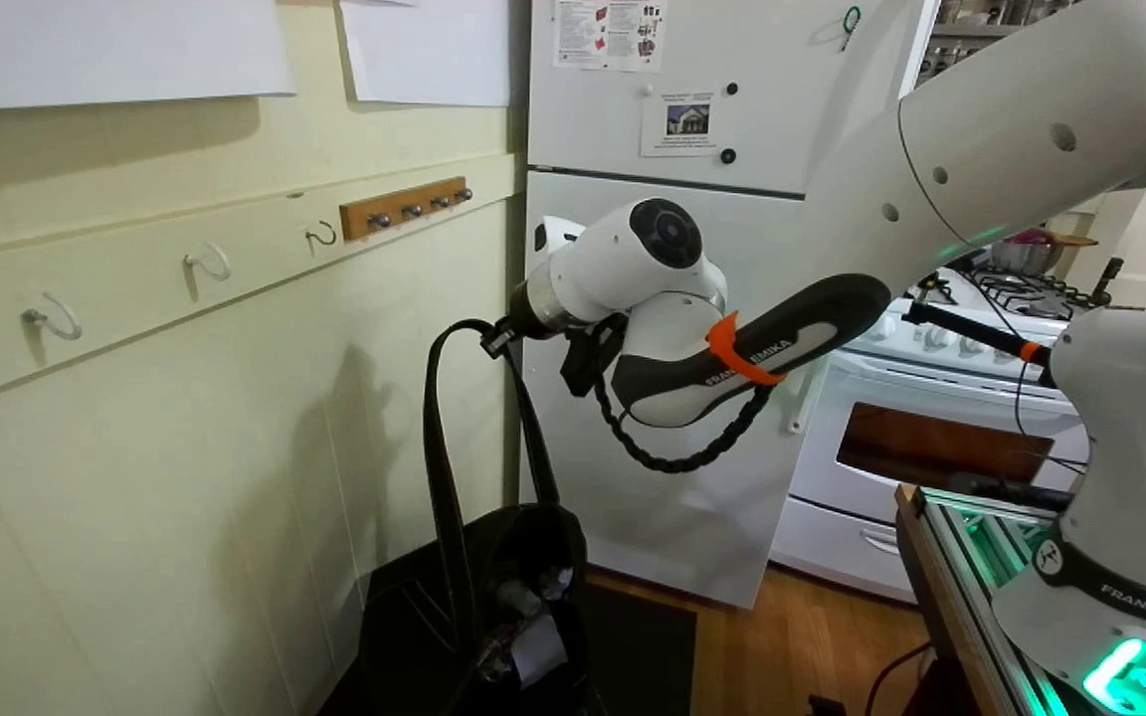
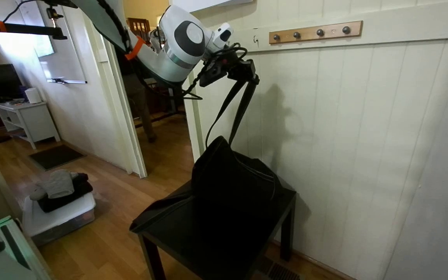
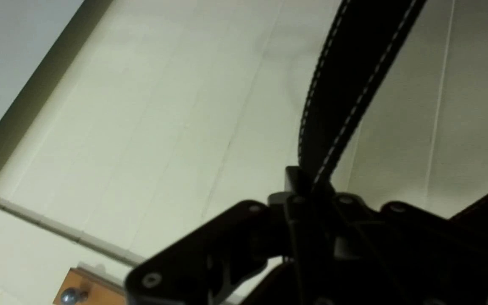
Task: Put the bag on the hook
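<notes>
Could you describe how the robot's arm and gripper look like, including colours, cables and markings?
The arm is white, with rounded segments. A dark panel carries FRANKA EMIKA lettering, partly covered by an orange strap, and a ropelike black cable loops below. A green light glows on the base. The gripper is mostly black, its jaws built from jointed links with round pins.

Bent arm (image 1: 941, 179), gripper (image 3: 309, 182) pinched together.
</notes>
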`<state>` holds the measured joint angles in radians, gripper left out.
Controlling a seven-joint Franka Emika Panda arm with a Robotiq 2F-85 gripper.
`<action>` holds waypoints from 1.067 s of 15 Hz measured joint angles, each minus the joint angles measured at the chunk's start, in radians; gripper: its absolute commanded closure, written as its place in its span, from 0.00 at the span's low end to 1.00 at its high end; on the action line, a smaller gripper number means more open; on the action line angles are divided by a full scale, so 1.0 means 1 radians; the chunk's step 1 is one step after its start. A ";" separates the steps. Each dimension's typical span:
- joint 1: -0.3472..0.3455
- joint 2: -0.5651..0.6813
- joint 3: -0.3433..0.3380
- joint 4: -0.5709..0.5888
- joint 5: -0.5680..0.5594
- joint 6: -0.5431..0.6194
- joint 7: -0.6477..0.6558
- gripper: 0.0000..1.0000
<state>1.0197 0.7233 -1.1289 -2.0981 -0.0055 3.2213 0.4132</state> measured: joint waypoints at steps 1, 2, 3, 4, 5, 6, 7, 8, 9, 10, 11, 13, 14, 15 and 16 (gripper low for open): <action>0.015 0.010 -0.013 -0.004 0.030 0.022 -0.009 0.98; 0.028 0.021 -0.025 -0.005 0.061 0.041 -0.020 0.98; 0.041 0.031 -0.035 -0.007 0.093 0.060 -0.030 0.98; 0.053 0.039 -0.045 -0.008 0.123 0.076 -0.043 0.98; 0.065 0.048 -0.055 -0.009 0.153 0.091 -0.054 0.98; 0.076 0.055 -0.065 -0.009 0.182 0.105 -0.065 0.98; 0.087 0.062 -0.075 -0.010 0.208 0.114 -0.076 0.98; 0.097 0.068 -0.084 -0.010 0.233 0.123 -0.087 0.98; 0.105 0.073 -0.092 -0.010 0.254 0.131 -0.094 0.98; 0.114 0.079 -0.102 -0.010 0.275 0.135 -0.103 0.98; 0.122 0.083 -0.112 -0.010 0.292 0.139 -0.109 0.98; 0.134 0.086 -0.127 -0.009 0.318 0.147 -0.122 0.98; 0.139 0.086 -0.134 -0.009 0.326 0.150 -0.127 0.98; 0.143 0.087 -0.139 -0.008 0.333 0.151 -0.132 0.98; 0.146 0.087 -0.144 -0.005 0.338 0.152 -0.136 0.98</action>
<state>1.1662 0.8100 -1.2733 -2.1034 0.3324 3.3730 0.2770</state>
